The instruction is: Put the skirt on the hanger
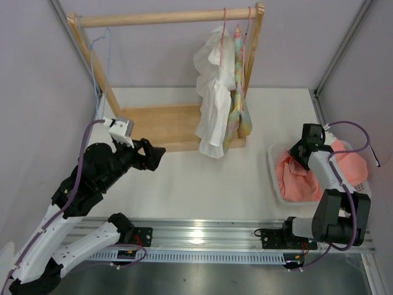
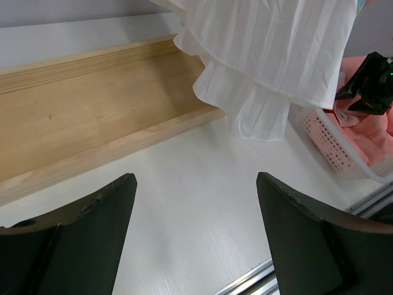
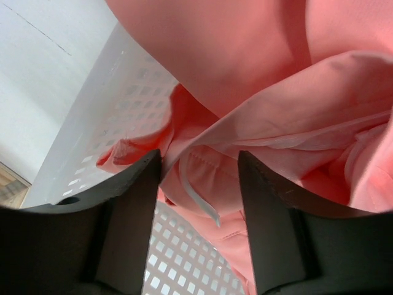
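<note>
While left gripper (image 2: 195,187) gapes empty, right gripper (image 3: 198,161) straddles skirt (image 3: 258,74) folds, grip unclear.

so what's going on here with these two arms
The right tool is down in the white basket, its fingers either side of a fold of the pink skirt; a firm grip isn't clear yet. The left tool hovers open and empty near the wooden rack. The light-blue hanger hangs bare at the rack's left end.
</note>
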`<action>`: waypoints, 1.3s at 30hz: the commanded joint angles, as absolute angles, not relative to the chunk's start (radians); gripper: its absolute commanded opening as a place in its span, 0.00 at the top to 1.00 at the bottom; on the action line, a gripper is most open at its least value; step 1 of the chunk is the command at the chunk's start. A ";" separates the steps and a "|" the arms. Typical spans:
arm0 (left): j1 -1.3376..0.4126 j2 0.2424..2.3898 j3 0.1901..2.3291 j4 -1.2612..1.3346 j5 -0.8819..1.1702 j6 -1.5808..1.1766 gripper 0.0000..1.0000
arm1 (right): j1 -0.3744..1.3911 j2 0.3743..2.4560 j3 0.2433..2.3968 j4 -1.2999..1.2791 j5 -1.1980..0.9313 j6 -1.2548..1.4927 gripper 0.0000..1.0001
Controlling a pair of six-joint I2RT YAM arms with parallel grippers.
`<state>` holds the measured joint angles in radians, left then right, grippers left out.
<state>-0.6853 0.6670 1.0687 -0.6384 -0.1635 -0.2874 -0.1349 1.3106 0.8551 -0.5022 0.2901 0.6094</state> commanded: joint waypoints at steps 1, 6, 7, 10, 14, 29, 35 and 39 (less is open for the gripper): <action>-0.689 0.661 1.089 -0.626 -0.153 -0.288 0.15 | -0.140 1.299 0.882 -0.476 0.293 0.626 0.46; -0.689 0.661 1.094 -0.629 -0.150 -0.290 0.15 | -0.140 1.261 0.874 -0.497 0.291 0.612 0.94; -0.689 0.661 1.094 -0.630 -0.150 -0.291 0.15 | -0.140 1.253 0.885 -0.506 0.288 0.612 1.00; -0.689 0.661 1.100 -0.630 -0.150 -0.290 0.15 | -0.138 1.206 0.920 -0.537 0.278 0.594 1.00; -0.689 0.661 1.112 -0.634 -0.153 -0.287 0.14 | -0.135 1.118 1.020 -0.615 0.252 0.563 1.00; -0.689 0.686 1.184 -0.655 -0.183 -0.261 0.14 | -0.009 1.034 1.794 -0.796 -0.158 0.491 1.00; -0.689 0.703 1.210 -0.661 -0.193 -0.255 0.14 | -0.003 1.100 2.025 -0.755 -0.385 0.555 1.00; -0.687 0.713 1.213 -0.661 -0.181 -0.259 0.14 | -0.003 1.112 2.048 -0.717 -0.486 0.626 1.00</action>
